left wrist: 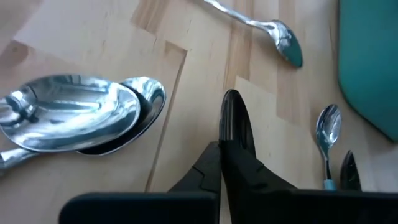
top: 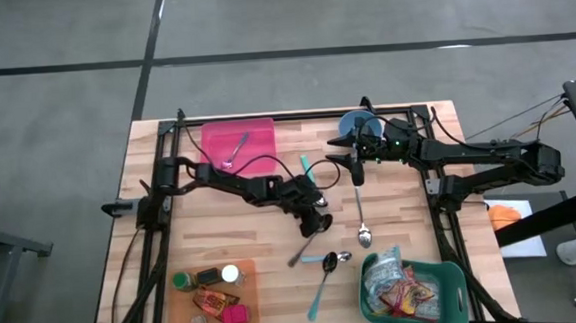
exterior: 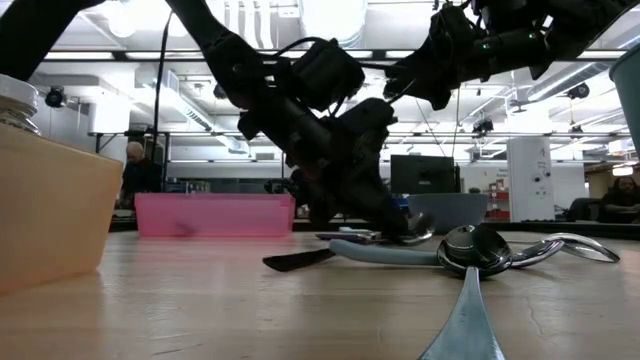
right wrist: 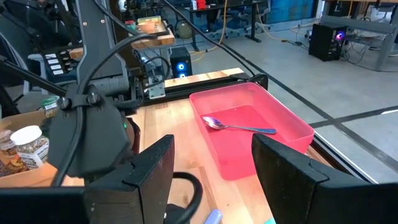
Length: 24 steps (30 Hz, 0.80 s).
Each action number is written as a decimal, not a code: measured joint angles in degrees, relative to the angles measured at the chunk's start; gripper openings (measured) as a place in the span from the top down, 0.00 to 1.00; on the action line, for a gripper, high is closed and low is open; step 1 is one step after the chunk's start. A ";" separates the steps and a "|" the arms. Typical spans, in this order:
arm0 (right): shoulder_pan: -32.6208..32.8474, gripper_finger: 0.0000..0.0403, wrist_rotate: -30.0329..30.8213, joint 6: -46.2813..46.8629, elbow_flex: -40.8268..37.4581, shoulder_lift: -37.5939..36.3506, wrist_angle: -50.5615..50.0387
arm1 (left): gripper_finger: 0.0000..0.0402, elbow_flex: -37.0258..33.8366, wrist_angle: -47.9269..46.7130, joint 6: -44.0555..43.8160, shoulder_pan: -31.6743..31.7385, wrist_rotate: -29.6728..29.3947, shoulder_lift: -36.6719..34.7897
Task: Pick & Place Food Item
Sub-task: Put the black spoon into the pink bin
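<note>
Left gripper (top: 321, 223) sat pinched together mid-table by the shiny metal spoons (left wrist: 81, 121), holding a dark-handled utensil; right gripper (top: 356, 157) hovered with fingers apart near the far edge.

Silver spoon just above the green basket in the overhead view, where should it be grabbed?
Grip the silver spoon at mid-handle, coming straight down, jaws across it. It lies flat on the table, and its thin straight handle is clear of the other spoons.

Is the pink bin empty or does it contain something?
Not empty: the pink bin holds one spoon, lying flat on its floor.
</note>
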 joint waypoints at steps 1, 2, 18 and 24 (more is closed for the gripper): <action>-0.01 0.48 0.00 0.00 0.00 0.00 -0.01 | 1.00 0.00 -0.07 0.04 0.00 -0.12 -0.24; -0.01 0.48 -0.01 0.00 0.00 0.00 -0.01 | 1.00 0.00 -0.12 0.10 0.00 -0.29 -0.38; 0.00 0.48 -0.02 0.00 0.00 -0.04 0.03 | 1.00 -0.02 -6.61 -0.33 0.00 -2.82 -6.16; 0.00 0.48 -0.02 0.00 0.00 -0.04 0.03 | 1.00 -0.04 -12.05 -1.42 0.00 -3.31 -9.85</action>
